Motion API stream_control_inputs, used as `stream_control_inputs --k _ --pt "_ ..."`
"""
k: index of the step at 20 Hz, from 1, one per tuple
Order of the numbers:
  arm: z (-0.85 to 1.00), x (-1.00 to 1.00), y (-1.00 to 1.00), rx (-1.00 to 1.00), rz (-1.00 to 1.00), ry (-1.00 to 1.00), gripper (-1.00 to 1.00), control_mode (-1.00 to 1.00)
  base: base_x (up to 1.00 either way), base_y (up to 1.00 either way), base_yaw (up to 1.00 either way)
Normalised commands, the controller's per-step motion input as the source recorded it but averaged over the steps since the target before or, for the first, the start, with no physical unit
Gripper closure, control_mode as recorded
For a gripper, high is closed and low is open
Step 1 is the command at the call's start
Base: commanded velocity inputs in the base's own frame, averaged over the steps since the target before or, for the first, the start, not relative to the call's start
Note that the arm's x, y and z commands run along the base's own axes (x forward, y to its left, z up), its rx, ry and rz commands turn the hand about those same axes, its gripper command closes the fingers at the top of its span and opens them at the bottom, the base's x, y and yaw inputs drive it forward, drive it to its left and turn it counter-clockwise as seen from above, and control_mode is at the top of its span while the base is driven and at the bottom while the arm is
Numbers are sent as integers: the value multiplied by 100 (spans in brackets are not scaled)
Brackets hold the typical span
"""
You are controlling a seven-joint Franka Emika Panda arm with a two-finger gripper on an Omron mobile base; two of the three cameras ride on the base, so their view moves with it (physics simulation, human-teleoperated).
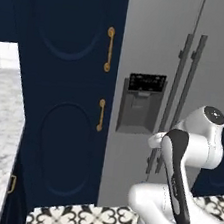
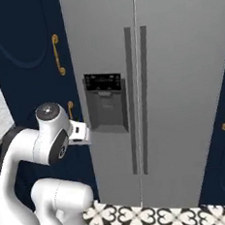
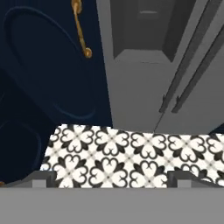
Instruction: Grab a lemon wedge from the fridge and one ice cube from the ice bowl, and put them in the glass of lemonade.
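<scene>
We were right at the opening step: the fridge [image 2: 179, 78] stood shut in front of us, both doors closed, so the lemon wedge was presumably somewhere behind them and out of our sight. In the right base view the two long bar handles [image 2: 140, 97] ran down the middle seam, with the black-panelled dispenser recess [image 2: 105, 103] at about nine o'clock from them. Our gripper [image 3: 112, 177] was spread as wide as it went, holding nothing; in the hand view its two tips rose well apart at six o'clock over the patterned floor tiles [image 3: 131, 153], the lower ends of the handles up at two o'clock. The arm was folded back near the base, well apart from the doors. The navy cabinet [image 1: 63, 77] with brass pulls flanked the fridge at nine o'clock.

We judged the task barely begun. The next move called for raising and reaching the hand toward one bar handle, turning the open fingers to straddle it, closing, then swinging that door out without the base blocking it
</scene>
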Motion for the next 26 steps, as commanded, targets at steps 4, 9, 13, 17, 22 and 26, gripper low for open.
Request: stream_control_inputs --k 4,9,13,17,22,26 --pt "0 0 0 0 0 0 -100 100 32 -51 -23" --pt "0 0 0 0 0 0 -100 100 50 -61 -1" --pt "0 0 0 0 0 0 -100 100 28 -62 -2" --pt "0 0 0 0 0 0 -100 100 3 -48 -18" --pt "0 0 0 0 0 0 -100 100 -2 -18 6" --pt "0 0 0 0 0 0 -100 100 8 -1 29"
